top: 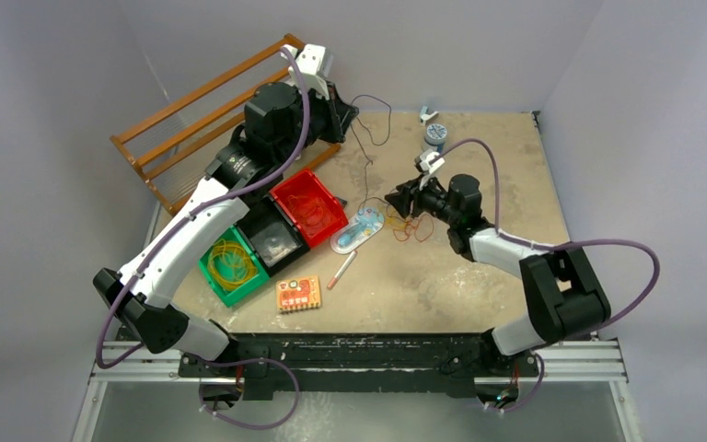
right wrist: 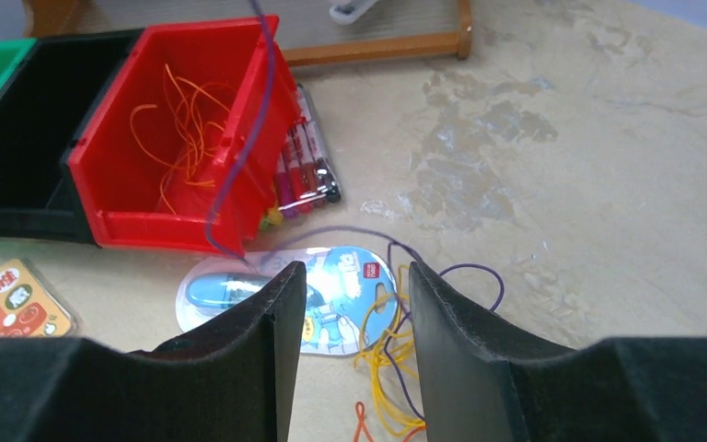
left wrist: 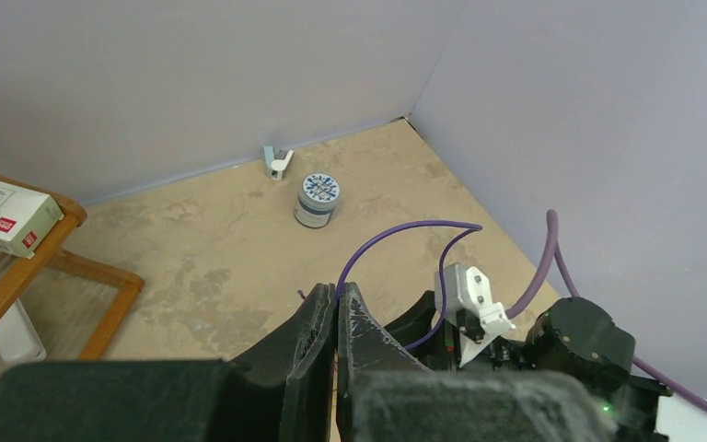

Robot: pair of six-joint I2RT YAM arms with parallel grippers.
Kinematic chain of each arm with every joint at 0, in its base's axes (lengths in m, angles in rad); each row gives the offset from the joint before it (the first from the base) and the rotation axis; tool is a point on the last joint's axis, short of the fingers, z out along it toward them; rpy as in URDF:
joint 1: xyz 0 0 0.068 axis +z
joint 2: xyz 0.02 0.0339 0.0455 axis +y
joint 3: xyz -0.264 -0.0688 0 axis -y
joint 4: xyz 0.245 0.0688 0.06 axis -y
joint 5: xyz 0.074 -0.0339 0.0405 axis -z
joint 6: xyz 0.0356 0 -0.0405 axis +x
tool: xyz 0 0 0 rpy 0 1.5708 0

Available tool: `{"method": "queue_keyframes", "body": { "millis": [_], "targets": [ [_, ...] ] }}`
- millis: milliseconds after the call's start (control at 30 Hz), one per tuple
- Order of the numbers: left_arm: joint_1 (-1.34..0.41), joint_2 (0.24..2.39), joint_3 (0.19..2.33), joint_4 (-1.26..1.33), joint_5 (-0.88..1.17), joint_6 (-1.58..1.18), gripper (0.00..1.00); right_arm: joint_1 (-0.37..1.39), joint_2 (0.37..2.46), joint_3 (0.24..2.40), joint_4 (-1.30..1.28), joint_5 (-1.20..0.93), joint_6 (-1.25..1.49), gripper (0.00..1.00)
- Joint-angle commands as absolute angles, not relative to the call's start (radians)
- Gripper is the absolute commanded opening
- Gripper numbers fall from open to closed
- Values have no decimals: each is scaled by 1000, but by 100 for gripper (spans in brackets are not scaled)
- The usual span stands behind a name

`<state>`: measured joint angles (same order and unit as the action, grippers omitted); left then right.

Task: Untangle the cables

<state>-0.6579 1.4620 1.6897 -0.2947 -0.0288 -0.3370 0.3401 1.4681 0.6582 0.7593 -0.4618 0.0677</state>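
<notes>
Top external | 3 bins [top: 260, 224] | left gripper [left wrist: 337, 296] grasping purple cable [left wrist: 396, 228] | right gripper [right wrist: 354, 276] released

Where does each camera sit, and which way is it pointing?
Top external: above and behind the bases, looking down on the table; both arms show.
Left wrist: faces the far right corner and tin; left gripper shut on the purple cable.
Right wrist: looks down at the red bin and yellow cables; right gripper open.
Top and right wrist share the red bin.
</notes>
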Motion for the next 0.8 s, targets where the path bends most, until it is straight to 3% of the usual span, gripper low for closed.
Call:
{"method": "queue_keyframes", "body": {
  "millis": [0, 267, 533, 767],
  "targets": [
    [-661, 1425, 1729, -252, -25, -325, 0, 341, 1534, 682, 884, -523, 115, 47],
    [-662, 1425, 1735, -252, -37, -320, 0, 343, 1604, 631, 1099, -566, 258, 45],
    [-662, 1432, 1756, -250, -46, -320, 0, 433, 1622, 580, 1271, -480, 185, 56],
    [-663, 1436, 1772, -258, -50, -322, 0, 496, 1756, 639, 1430, -435, 157, 58]
  ]
}}
